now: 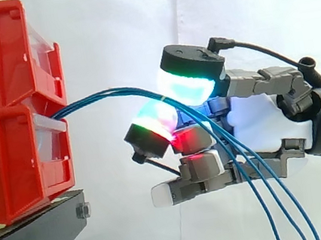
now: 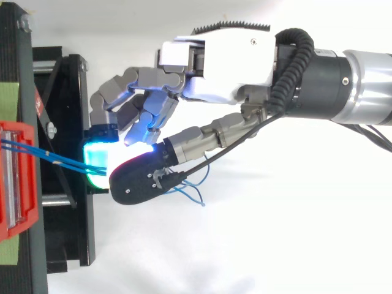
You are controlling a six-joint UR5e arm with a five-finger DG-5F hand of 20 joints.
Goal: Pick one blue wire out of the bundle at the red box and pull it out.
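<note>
Blue wires leave the gap between the two stacked red bins, arch to the right and droop down toward the lower right. My hand reaches in from the right with its fingers curled. The wires pass between a cyan-green glowing pad above and a green-red pad below, which close on them. I cannot tell how many wires are pinched. In the top view the blue wires run from the red box under my hand, and their loose ends hang below it.
The bins rest on a black stand whose frame lies just left of my fingers. A white curtain backs the scene. Open room lies to the right and below my hand.
</note>
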